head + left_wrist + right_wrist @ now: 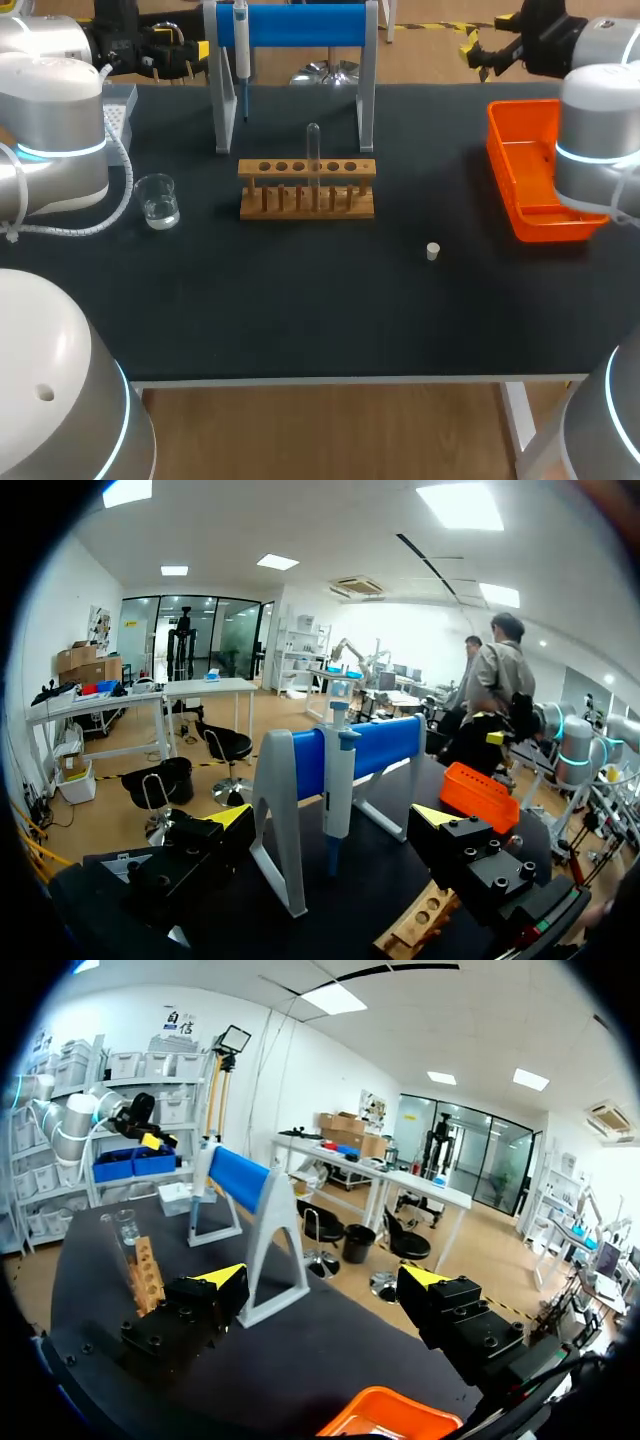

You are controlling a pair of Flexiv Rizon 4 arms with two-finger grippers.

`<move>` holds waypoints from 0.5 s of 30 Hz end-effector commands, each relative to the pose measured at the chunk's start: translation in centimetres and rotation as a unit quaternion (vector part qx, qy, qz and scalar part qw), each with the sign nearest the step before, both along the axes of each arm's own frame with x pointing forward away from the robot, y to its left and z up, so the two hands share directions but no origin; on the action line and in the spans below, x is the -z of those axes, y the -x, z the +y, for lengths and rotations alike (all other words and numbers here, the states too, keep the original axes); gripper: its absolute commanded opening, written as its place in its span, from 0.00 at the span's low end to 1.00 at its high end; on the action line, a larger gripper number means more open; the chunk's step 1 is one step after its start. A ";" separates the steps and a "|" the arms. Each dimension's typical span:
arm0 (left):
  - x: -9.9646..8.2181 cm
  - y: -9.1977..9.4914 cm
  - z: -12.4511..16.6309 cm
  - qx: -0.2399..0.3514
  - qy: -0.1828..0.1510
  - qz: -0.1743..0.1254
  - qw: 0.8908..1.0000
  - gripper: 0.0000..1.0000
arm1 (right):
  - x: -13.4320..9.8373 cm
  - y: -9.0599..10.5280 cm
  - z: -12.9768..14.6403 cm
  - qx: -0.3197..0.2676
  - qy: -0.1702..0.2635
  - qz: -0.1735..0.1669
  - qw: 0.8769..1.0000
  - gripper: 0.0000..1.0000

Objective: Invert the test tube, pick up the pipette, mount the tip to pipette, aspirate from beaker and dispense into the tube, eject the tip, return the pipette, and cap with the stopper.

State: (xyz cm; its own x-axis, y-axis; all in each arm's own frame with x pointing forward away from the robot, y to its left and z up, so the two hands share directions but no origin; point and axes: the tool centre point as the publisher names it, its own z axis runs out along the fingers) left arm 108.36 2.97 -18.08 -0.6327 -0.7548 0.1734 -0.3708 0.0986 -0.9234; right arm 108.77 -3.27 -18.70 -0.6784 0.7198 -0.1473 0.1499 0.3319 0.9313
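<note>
The clear glass test tube point(313, 160) stood upright in the wooden rack point(306, 170) on the black desk point(300, 300), well apart from the released left end effector point(332, 818) and the equally released right end effector point(325, 1278), neither clearly nearer.

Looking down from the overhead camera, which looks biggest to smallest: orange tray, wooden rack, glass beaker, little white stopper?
1. Tray, though the right arm hides part of it.
2. Rack.
3. Beaker.
4. Stopper.
</note>
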 end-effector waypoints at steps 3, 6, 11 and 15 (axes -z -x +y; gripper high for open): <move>0.1 0.0 0.0 0.000 0.001 -0.001 1.000 1.00 | 0.2 6.3 0.6 -0.044 -0.017 -0.002 0.999 1.00; 0.1 0.0 0.0 0.000 0.001 -0.001 1.000 1.00 | 0.5 9.3 1.7 -0.070 -0.027 0.000 0.997 1.00; 0.1 0.0 0.0 0.000 0.001 -0.001 1.000 1.00 | 1.3 13.4 4.0 -0.117 -0.047 0.000 0.992 1.00; 0.1 0.0 0.0 0.000 0.001 -0.001 1.000 1.00 | 2.7 16.0 5.6 -0.137 -0.054 0.009 0.989 1.00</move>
State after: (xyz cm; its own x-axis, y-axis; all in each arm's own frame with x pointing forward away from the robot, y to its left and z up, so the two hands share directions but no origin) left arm 108.36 2.97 -18.08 -0.6326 -0.7548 0.1735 -0.3709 0.0986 -0.9234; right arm 95.54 2.84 -20.86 -0.8541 0.5164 -0.0618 0.0983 0.2770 0.9558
